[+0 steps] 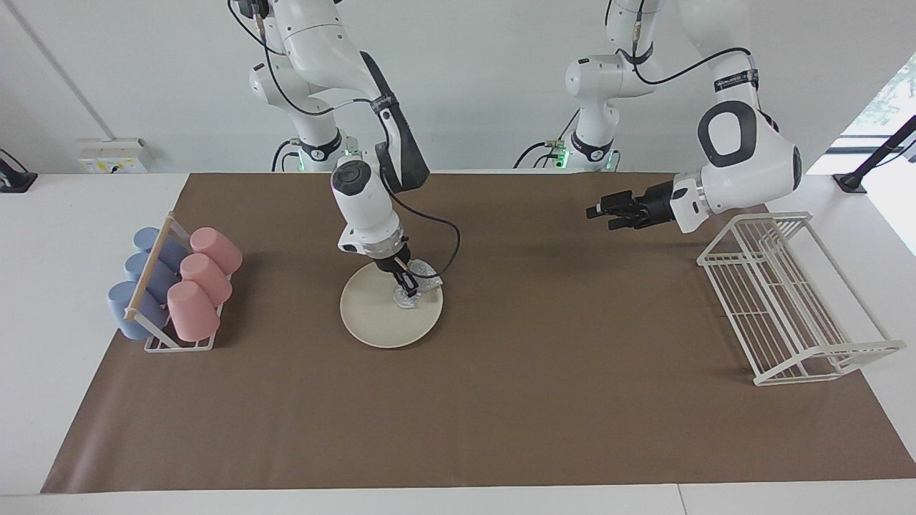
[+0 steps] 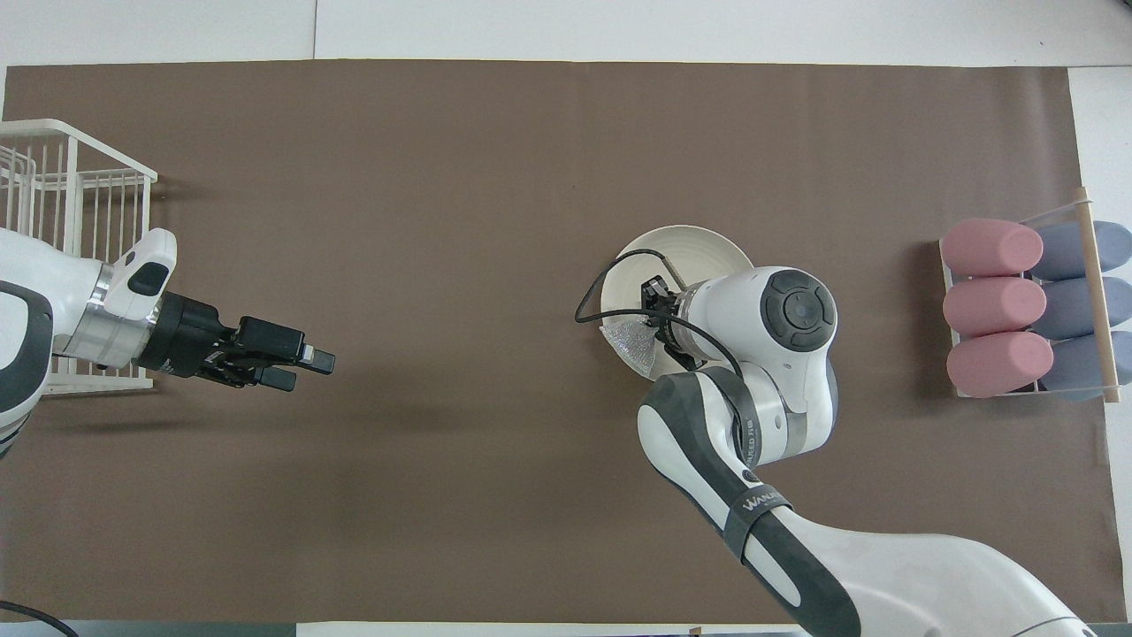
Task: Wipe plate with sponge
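The cream-white plate [image 1: 376,318] lies on the brown mat toward the right arm's end; it also shows in the overhead view [image 2: 699,252]. The silvery wrinkly sponge [image 1: 422,275] rests on the plate's edge nearer to the robots, partly over the rim; the overhead view shows it too [image 2: 630,347]. My right gripper [image 1: 409,285] points down, shut on the sponge and holding it on the plate. My left gripper [image 1: 602,213] waits in the air over the mat beside the white wire rack, fingers wide apart and empty; it shows in the overhead view as well [image 2: 305,367].
A rack [image 1: 179,343] of pink and blue cups lying on their sides stands at the right arm's end of the mat. A white wire rack [image 1: 787,300] stands at the left arm's end. The right arm's cable loops over the plate.
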`<state>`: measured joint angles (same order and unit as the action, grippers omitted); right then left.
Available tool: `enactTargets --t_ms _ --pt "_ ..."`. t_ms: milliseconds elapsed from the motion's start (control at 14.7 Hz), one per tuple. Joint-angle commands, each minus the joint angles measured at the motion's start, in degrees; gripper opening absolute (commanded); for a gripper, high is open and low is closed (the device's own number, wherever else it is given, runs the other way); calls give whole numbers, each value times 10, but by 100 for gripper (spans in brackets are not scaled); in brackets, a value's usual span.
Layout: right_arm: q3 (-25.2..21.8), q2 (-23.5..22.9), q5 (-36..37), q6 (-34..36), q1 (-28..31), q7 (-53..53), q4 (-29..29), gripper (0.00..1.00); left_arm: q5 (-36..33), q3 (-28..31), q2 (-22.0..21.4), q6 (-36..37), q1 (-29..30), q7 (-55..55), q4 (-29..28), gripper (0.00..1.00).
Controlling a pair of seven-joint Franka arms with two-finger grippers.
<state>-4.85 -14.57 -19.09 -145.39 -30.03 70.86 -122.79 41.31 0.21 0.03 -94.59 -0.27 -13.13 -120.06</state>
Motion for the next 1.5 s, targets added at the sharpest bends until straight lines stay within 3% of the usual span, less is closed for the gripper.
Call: enactTargets --t_ms 0,408,1020,1428 --pt "2 -9 -12 -13 15 -24 -10 0 -33 -1 -3 -4 -4 8 4 100" --pt "2 -12 -12 -7 100 -186 -10 0 -37 0 -6 -4 2 49 4 100" --pt "3 -10 -13 -17 9 -20 -21 0 -102 -3 -6 -32 -17 -7 12 100" --pt "3 -9 -13 -26 1 -6 -5 0 -102 -3 -6 -32 -17 3 11 100"
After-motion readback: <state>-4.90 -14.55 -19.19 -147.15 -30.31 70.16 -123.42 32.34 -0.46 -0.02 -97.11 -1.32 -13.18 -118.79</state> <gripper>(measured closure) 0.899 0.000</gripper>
